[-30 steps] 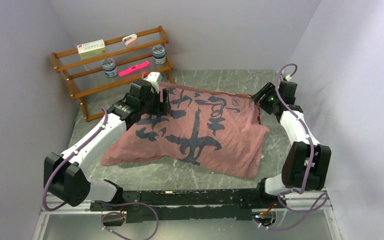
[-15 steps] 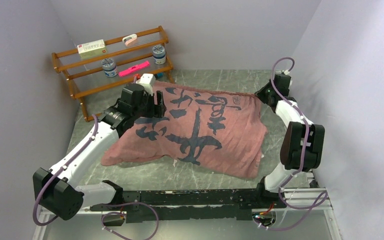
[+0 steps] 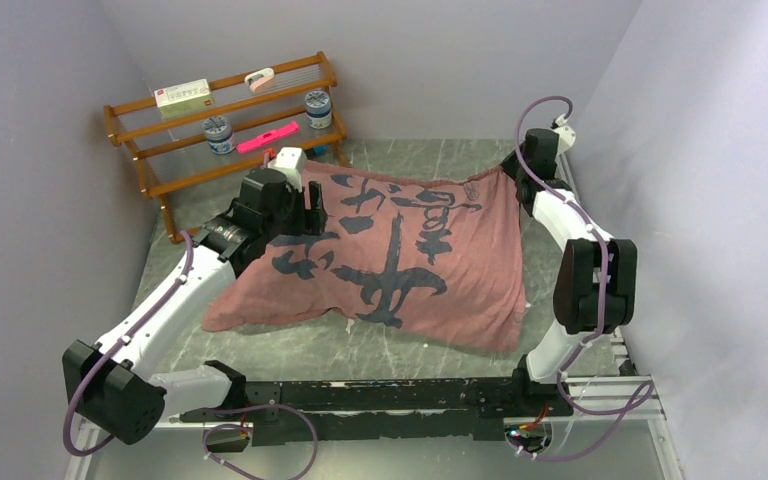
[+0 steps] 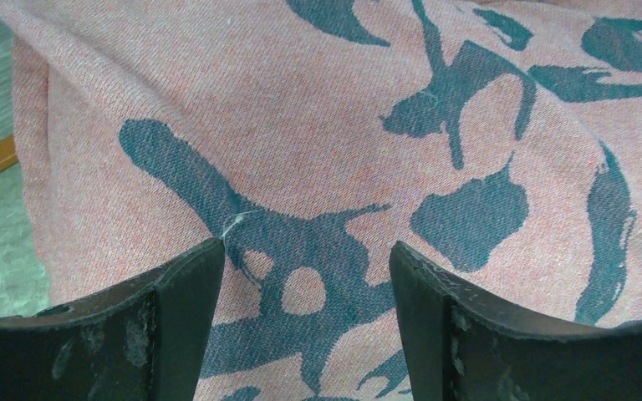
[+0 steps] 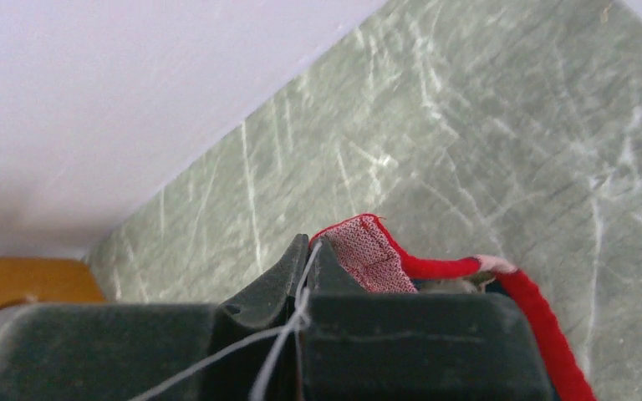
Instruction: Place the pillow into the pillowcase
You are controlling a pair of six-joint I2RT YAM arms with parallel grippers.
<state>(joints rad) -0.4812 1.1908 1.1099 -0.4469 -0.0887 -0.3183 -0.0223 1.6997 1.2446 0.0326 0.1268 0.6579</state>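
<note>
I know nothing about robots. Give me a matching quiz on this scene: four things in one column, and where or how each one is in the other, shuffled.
1. left gripper
2. right gripper
3. pillowcase
4. wooden rack

A. stands in the far left corner
B. shut on a red fabric edge
C. spread out flat, dark marks showing
D. open, over the printed cloth

Pairs: 1-D, 2-B, 3-C, 4-A
</note>
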